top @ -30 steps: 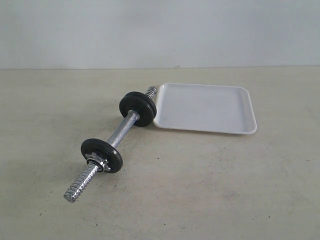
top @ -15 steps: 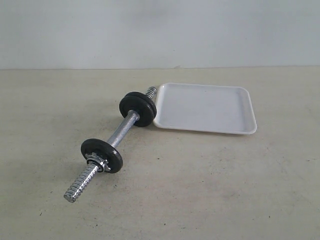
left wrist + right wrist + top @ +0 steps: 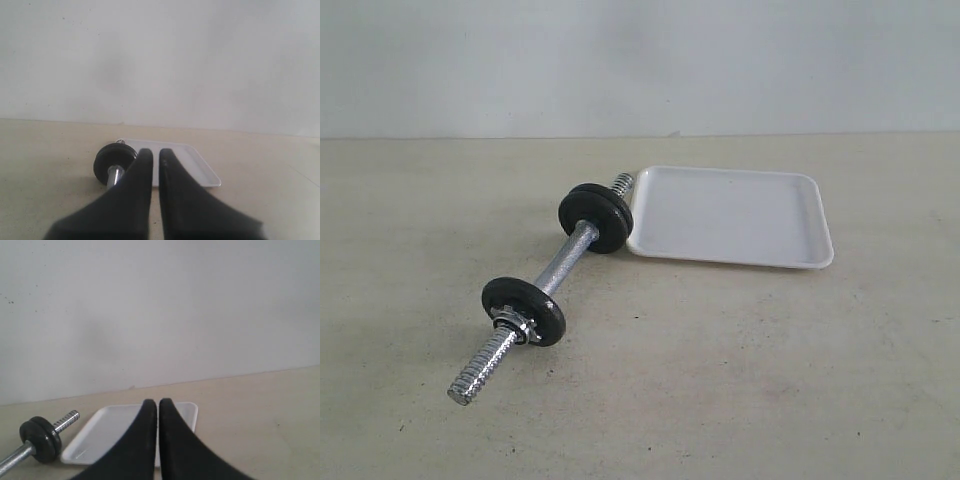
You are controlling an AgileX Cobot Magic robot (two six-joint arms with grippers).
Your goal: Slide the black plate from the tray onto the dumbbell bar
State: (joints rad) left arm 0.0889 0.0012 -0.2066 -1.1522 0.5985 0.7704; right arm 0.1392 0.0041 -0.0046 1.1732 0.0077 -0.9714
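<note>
Black plate (image 3: 596, 216) is seen on bar (image 3: 563, 262), apparently unlocked; could be slid off if bar's tilted/bumped. Left gripper (image 3: 151, 155) & right gripper (image 3: 154, 405): fingers pressed together, empty.

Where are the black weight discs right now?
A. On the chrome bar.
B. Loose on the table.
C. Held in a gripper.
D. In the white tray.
A: the black discs sit threaded on the dumbbell bar, toward both its ends, and the tray shows only its bare white floor.
</note>
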